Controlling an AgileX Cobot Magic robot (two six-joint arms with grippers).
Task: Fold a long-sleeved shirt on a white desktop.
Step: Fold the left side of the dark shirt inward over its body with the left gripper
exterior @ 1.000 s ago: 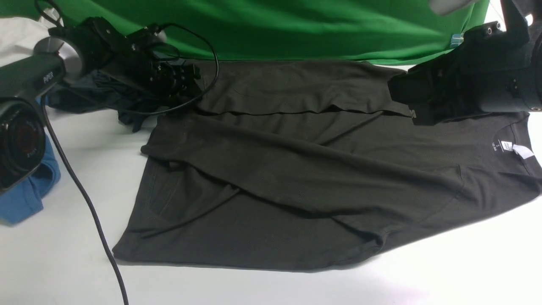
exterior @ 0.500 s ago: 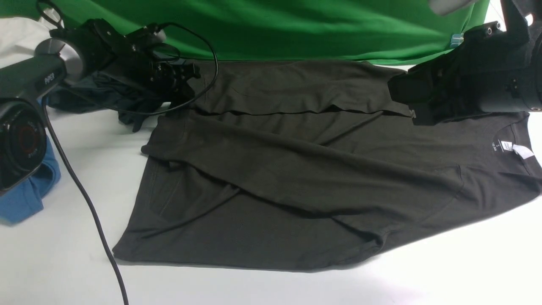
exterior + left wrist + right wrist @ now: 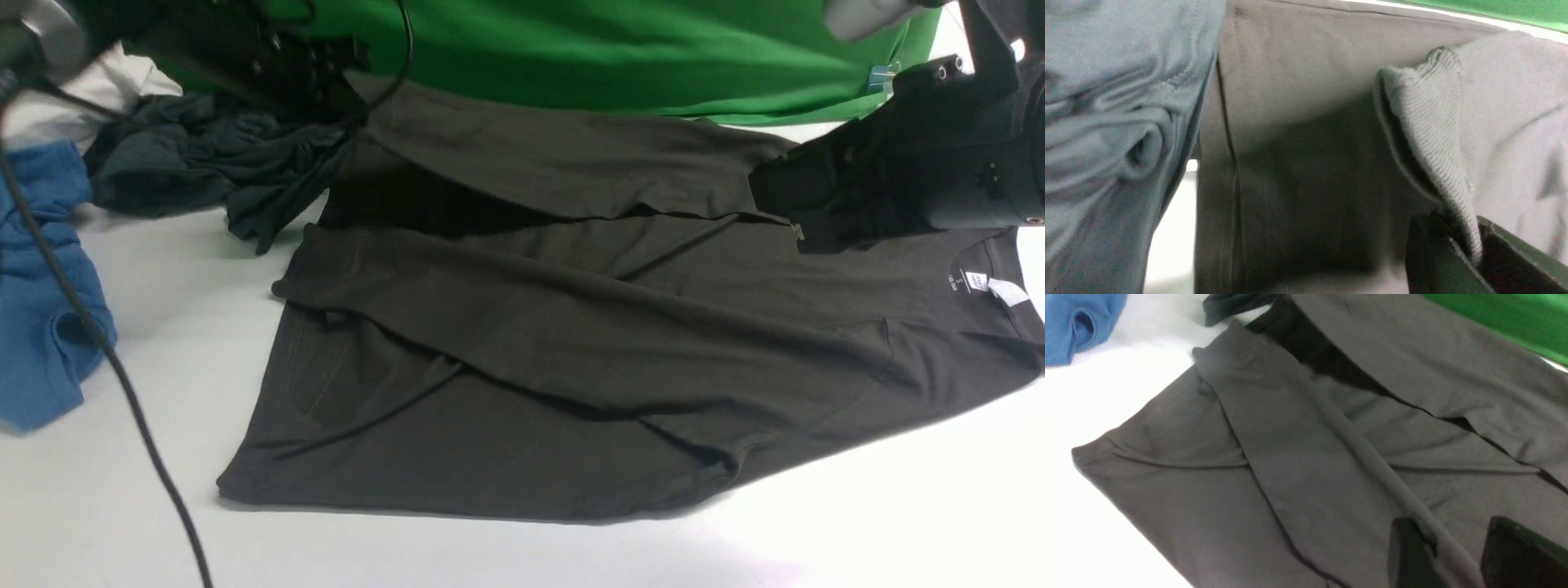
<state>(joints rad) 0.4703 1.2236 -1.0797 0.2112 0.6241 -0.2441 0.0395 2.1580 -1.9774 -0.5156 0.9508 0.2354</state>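
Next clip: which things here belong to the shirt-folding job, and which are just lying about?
Job: long-sleeved shirt, white desktop, left gripper clamped on the shirt's far edge, right gripper.
Lying about: blackish-teal garment, blue shirt, white cloth, green backdrop.

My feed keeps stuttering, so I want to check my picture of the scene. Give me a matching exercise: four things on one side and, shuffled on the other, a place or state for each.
Things:
1. left gripper
2. blue shirt
3. teal garment
4. neck tag

Places or states:
A. crumpled at the back, between the blue shirt and the olive shirt
B. white, at the olive shirt's right end
C. shut on the olive shirt's far-left corner, held above the desk
D. bunched at the far left, cable across it

Pairs: 1-C, 2-D, 3-A, 4-B.
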